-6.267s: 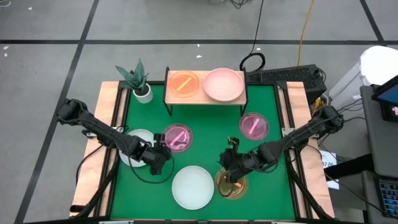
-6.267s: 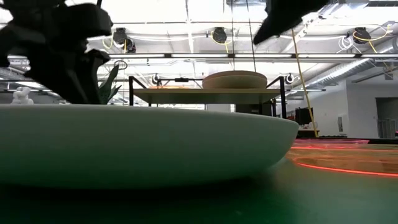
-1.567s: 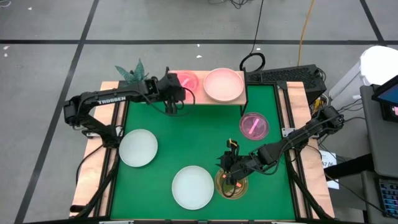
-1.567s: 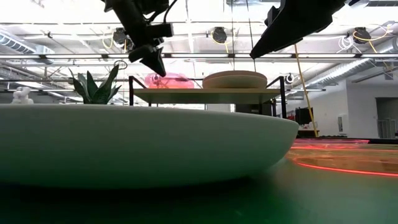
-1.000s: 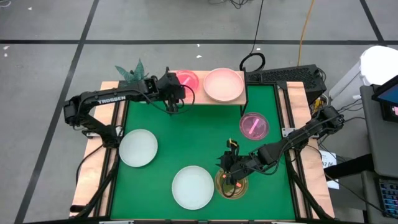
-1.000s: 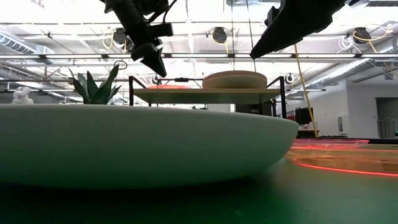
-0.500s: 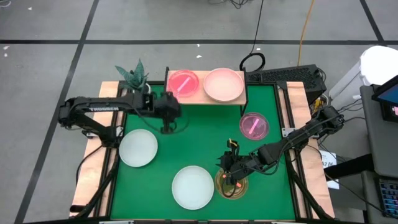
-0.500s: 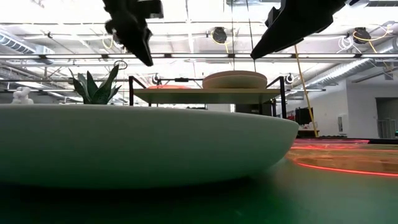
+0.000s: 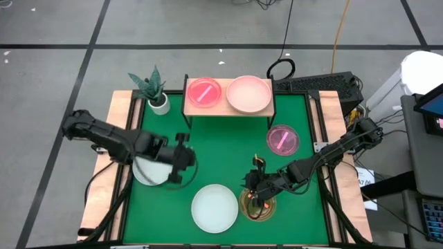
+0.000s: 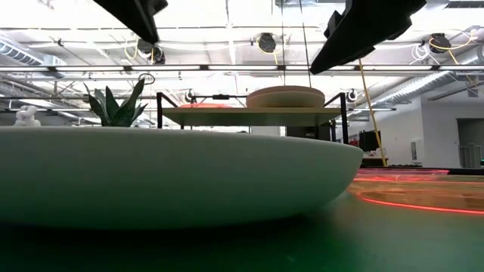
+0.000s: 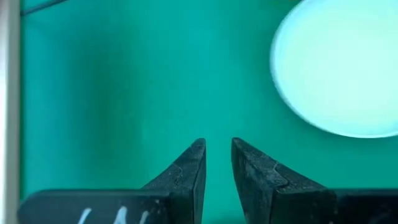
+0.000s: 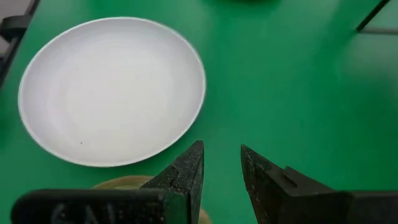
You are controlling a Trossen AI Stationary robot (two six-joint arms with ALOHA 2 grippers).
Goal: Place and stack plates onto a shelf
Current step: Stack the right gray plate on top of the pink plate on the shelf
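Observation:
The shelf (image 9: 228, 104) stands at the mat's far edge. A pink translucent plate (image 9: 204, 91) and a salmon plate (image 9: 249, 94) rest on its wooden top. On the mat lie another pink translucent plate (image 9: 282, 140), a white plate (image 9: 214, 209), a pale plate (image 9: 142, 173) and an amber plate (image 9: 259, 209). My left gripper (image 9: 181, 164) hovers at the pale plate's right rim, fingers a little apart (image 11: 217, 155), holding nothing. My right gripper (image 9: 256, 190) hangs over the amber plate, narrowly open (image 12: 222, 162) and empty.
A potted plant (image 9: 154, 90) stands left of the shelf. Wooden strips edge the green mat (image 9: 228, 152) left and right. In the low view the white plate (image 10: 174, 174) fills the foreground before the shelf (image 10: 253, 115). Bare mat lies between shelf and near plates.
My left gripper has drawn back from the shelf's left front toward the table's near edge and now hangs at the pale plate on the left. The pink translucent plate stays on the shelf. My right arm has kept still.

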